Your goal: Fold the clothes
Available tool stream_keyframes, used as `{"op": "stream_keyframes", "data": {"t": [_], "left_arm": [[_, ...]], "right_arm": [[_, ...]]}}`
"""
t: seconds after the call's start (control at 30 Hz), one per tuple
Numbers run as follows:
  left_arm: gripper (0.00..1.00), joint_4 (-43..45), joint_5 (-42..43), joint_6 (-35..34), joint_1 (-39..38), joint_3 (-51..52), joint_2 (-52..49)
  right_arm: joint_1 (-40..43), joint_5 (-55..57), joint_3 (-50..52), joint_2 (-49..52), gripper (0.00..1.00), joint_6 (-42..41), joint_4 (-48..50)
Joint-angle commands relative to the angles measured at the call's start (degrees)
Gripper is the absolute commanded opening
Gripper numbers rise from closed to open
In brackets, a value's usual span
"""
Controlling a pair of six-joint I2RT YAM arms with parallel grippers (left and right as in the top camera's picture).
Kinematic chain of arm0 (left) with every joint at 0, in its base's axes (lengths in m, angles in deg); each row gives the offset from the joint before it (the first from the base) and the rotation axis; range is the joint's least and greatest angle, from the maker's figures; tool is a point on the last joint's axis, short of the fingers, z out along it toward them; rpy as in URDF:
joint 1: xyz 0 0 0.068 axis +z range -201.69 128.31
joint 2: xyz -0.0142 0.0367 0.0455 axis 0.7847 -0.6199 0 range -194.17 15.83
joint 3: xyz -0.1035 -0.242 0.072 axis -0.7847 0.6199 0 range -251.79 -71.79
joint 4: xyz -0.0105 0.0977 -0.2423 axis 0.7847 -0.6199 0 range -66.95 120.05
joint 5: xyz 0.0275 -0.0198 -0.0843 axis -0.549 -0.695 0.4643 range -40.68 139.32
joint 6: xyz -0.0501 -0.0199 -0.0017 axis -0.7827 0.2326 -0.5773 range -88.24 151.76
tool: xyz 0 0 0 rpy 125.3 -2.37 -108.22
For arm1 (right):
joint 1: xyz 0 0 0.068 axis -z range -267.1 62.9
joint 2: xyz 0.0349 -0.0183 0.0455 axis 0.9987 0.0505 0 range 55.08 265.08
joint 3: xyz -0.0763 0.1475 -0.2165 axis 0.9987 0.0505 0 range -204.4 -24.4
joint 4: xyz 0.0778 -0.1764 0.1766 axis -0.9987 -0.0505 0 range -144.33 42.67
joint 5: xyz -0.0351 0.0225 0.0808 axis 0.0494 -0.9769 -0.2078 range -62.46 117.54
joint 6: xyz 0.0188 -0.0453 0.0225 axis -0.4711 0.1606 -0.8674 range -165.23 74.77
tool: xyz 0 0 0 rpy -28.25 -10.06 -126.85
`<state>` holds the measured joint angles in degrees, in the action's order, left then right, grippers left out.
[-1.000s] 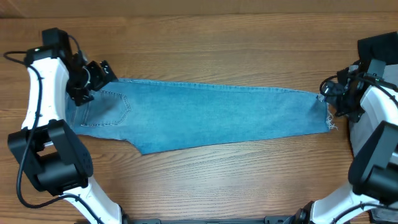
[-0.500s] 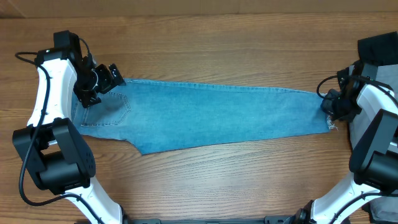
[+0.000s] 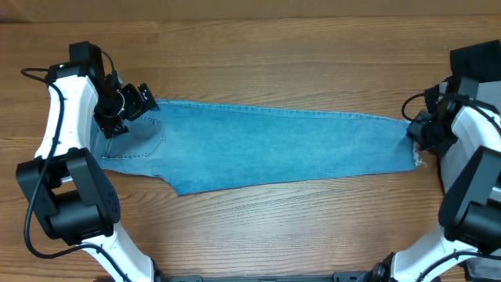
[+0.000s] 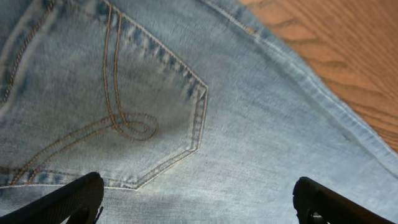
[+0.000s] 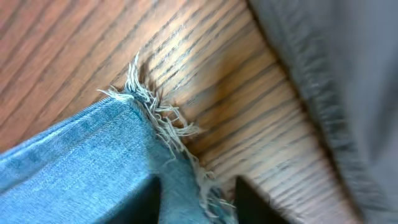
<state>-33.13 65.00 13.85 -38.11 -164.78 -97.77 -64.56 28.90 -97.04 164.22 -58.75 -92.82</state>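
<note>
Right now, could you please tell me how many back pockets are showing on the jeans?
1. The back pocket lies at the waistband end of the jeans, below the open left hand; another may be hidden underneath.

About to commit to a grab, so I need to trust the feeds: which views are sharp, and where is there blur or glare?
Overhead: evenly lit, jeans and table grain sharp, no glare. Left wrist: back pocket stitching crisp; left gripper's fingertips are dark and sharp at the bottom edge. Right wrist: frayed hem in focus, grey cloth at top right blurred.
</note>
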Motion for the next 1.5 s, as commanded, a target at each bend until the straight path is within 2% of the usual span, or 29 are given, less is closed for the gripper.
{"op": "stream_keyframes", "data": {"t": [0.0,0.13,0.2,0.47,0.63,0.73,0.77,0.83,0.9,1.17,1.27,1.47], "left_arm": [[1.0,0.52,0.28,-0.13,-0.26,1.86,-0.5],[1.0,1.55,0.28,-0.13,-0.26,3.04,-0.5],[1.0,2.03,0.31,-0.13,-0.28,3.15,-0.5],[1.0,2.12,0.28,-0.11,-0.66,3.17,-0.5],[1.0,2.14,0.26,-0.11,-0.66,3.17,-0.5],[1.0,2.34,0.28,-0.11,-0.66,3.17,-0.5],[1.0,2.38,0.28,-0.11,-0.66,3.17,-0.5],[1.0,2.38,0.26,-0.11,-0.66,3.17,-0.5],[1.0,2.38,0.22,-0.09,-0.66,3.17,-0.5],[1.0,2.38,-1.07,-0.11,-0.66,3.26,-0.5],[1.0,2.4,-1.07,-0.13,-0.66,3.26,-0.5],[1.0,3.19,-1.05,-0.17,-0.66,3.28,-0.5]], "right_arm": [[1.16,1.57,-0.07,-1.53,0.46,1.6,0.13],[2.32,1.14,-0.02,-1.09,0.46,5.05,-0.35],[2.6,-0.94,0.31,-0.15,0.42,6.12,-0.52],[2.56,-7.41,0.37,4.98,0.36,9.09,-0.83],[2.56,-12.68,0.61,6.19,0.4,12.96,-1.7],[2.56,-16.92,0.68,6.19,0.4,14.01,-2.99],[2.56,-17.77,0.68,6.19,0.32,14.01,-3.58],[2.56,-17.62,0.68,6.19,0.22,13.99,-4.07],[2.56,-17.55,0.68,6.19,0.04,13.66,-4.17],[2.71,-13.18,-1.36,4.57,0.04,7.32,-5.4],[2.71,-10.12,-3.37,1.38,0.04,3.37,-6.84],[-1.88,-7.41,-5.11,-5.7,0.04,2.75,-9.07]]}}
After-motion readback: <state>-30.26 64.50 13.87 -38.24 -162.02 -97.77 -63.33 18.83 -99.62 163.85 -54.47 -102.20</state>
